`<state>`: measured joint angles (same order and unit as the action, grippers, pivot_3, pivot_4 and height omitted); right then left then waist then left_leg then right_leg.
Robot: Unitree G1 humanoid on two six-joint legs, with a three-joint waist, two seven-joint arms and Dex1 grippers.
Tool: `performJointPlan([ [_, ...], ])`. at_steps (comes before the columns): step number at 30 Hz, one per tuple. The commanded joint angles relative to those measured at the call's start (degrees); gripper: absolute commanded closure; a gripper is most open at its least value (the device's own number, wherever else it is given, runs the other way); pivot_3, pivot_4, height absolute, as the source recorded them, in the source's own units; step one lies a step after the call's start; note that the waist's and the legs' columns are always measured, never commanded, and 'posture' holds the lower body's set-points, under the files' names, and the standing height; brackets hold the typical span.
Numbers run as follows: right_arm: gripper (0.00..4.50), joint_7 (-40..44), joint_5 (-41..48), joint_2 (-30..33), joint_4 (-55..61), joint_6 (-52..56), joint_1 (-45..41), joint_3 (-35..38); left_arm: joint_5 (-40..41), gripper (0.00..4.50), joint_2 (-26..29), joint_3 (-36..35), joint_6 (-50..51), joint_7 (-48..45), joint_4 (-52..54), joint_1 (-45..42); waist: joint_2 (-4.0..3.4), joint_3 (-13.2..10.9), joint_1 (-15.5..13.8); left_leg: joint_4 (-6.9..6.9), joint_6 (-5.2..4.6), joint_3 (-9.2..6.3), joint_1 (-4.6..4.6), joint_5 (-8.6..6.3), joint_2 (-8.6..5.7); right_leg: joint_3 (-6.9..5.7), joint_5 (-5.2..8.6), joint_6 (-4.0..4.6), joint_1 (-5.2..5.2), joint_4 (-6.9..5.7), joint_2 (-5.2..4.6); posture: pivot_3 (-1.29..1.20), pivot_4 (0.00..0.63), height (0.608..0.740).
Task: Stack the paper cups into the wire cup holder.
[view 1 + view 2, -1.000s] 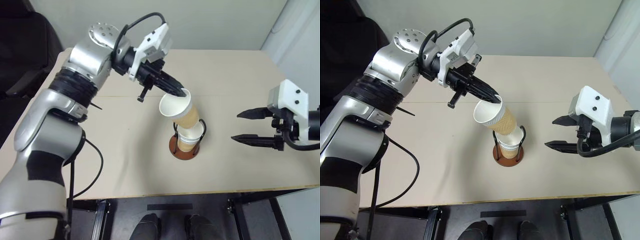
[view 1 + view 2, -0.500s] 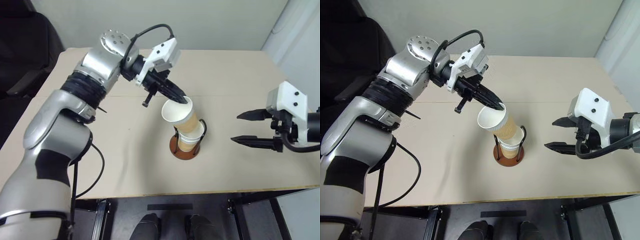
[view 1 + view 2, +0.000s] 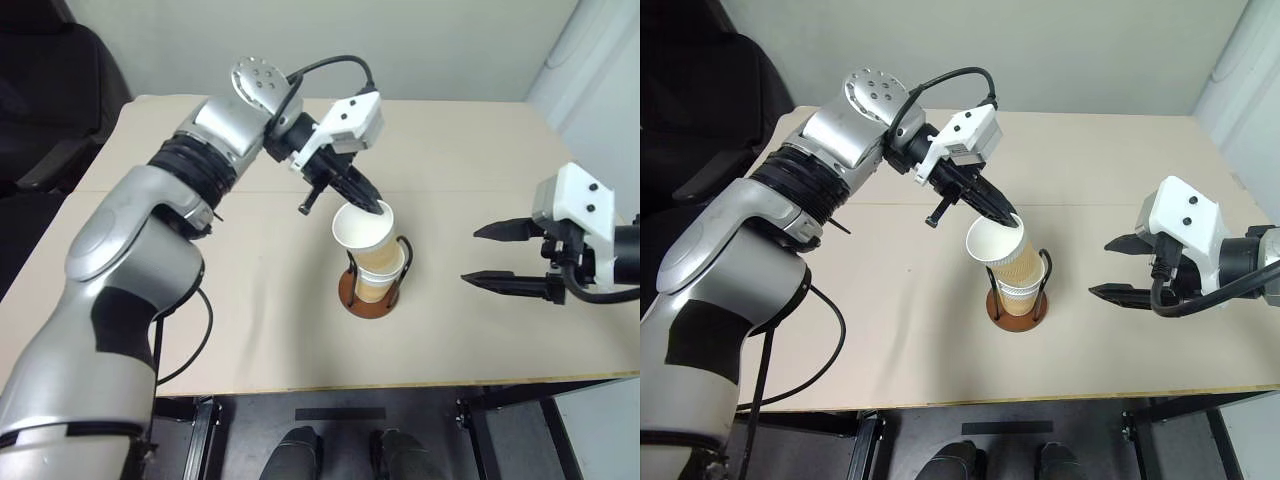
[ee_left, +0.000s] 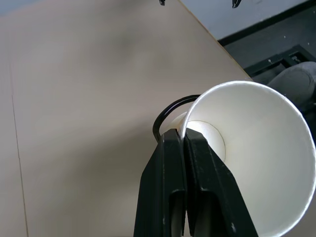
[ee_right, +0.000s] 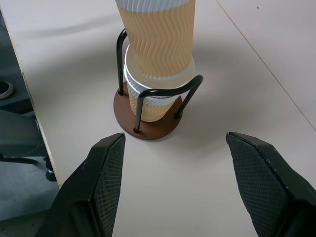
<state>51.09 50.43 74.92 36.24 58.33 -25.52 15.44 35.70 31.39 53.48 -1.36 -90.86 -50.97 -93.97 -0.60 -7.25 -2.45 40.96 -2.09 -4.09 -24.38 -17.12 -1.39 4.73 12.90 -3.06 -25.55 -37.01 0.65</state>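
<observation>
Pale tan counter (image 3: 250,300) fills most of the frame, with a grey wall along the top. At the centre stands the wire cup holder (image 3: 368,296), its reddish disc base carrying a nested paper cup (image 5: 157,101). A second paper cup (image 3: 364,232) sits partly inside that one, tilted toward the left of the frame. The left tool (image 3: 378,208) has its black fingers pressed together on this upper cup's rim. At the right edge, well apart from the holder, the right tool (image 3: 495,255) hangs with fingers spread and nothing between them.
</observation>
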Motion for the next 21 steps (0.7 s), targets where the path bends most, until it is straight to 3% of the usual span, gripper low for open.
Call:
performJointPlan([
  [1,1.20,-0.73,0.25,0.15,0.32,-0.13,-0.58,2.33,-1.38,4.48,-1.38,0.46,-2.65,-1.64,-1.88,-2.64,-0.01,0.00,-0.07,0.00,0.00,-0.03,0.00,0.00,0.02,0.02,0.00,-0.01,0.00,-0.01,-0.05,0.00,0.150,0.740],
  [4,1.20,-0.75,0.31,0.29,0.33,-0.05,-0.52,2.35,-1.88,3.88,-2.71,0.84,-3.17,-1.64,-2.97,-2.98,0.00,0.00,-0.15,0.02,-0.01,-0.02,0.00,-0.01,0.02,0.02,0.00,-0.02,0.00,-0.01,-0.06,0.00,0.150,0.740],
  [11,1.20,-0.69,0.34,0.44,0.40,0.21,-0.47,2.49,-3.25,1.37,-6.33,-3.17,-4.39,-1.64,-5.70,-3.41,0.02,0.00,-0.51,0.07,-0.04,0.05,-0.03,-0.02,0.00,0.02,0.01,-0.06,0.00,-0.01,-0.03,0.00,0.150,0.740],
  [16,1.20,-0.65,0.19,0.38,0.28,0.13,-0.49,2.39,-4.96,1.37,-7.42,-6.55,-4.67,-1.64,-7.08,-3.15,0.01,0.00,-0.53,0.07,-0.05,0.06,-0.02,-0.03,0.04,0.05,0.01,-0.07,0.00,-0.03,-0.02,0.00,0.150,0.740],
  [21,1.20,-0.68,-0.68,0.00,-0.59,-1.06,-1.82,0.88,-5.01,1.37,-7.30,-16.40,-1.80,-1.64,-8.46,-2.26,0.01,-0.01,-0.62,0.10,-0.05,0.04,-0.05,-0.03,0.02,0.05,0.01,-0.08,0.00,-0.01,-0.06,0.00,0.150,0.740],
])
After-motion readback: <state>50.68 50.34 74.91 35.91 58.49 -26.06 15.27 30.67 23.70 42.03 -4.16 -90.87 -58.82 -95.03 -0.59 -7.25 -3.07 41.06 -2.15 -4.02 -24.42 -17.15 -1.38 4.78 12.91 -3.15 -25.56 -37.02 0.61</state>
